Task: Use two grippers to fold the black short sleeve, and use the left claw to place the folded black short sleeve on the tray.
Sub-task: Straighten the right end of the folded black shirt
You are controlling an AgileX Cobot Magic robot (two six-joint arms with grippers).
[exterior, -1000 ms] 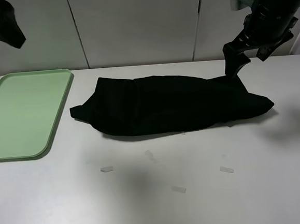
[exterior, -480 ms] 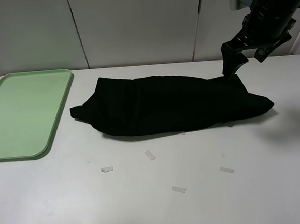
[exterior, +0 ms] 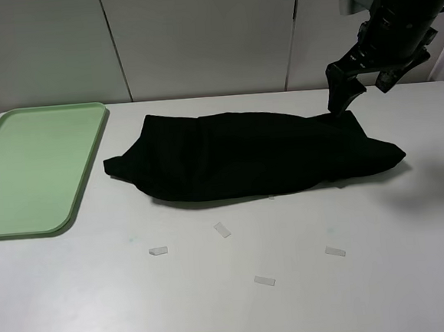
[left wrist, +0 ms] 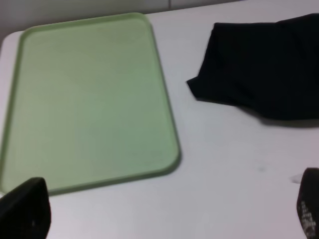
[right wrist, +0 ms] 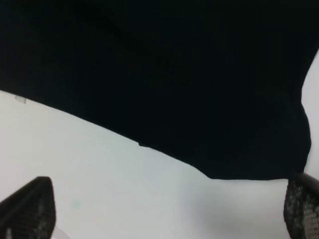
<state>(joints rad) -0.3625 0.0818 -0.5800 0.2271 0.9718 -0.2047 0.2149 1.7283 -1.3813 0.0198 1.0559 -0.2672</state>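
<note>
Gone from the high view is the left arm, which hung at 10 o'clock a second ago, and the right gripper [exterior: 363, 86] has barely moved. It now hangs at 2 o'clock with its jaws spread wide and nothing between them, its fingers well above the shirt [exterior: 252, 152]. In its wrist view only the two fingertips show at the frame's corners, and black cloth fills most of the rest. The left gripper [left wrist: 164, 206] is also wide and holds nothing; only its fingertips can be seen, and they are blurred. It hovers over the table [exterior: 218, 312] near the tray [left wrist: 89, 99]. The shirt lies folded at the table's centre with its long axis running 9 to 3 o'clock, its narrower end towards the tray and its broader end at 3 o'clock. Its creases are hard to make out in the even black. The tray sits at 9 o'clock, apart from the shirt and cut off by the frame edge. Small pale scraps [exterior: 221, 229] lie around 6 o'clock.
</note>
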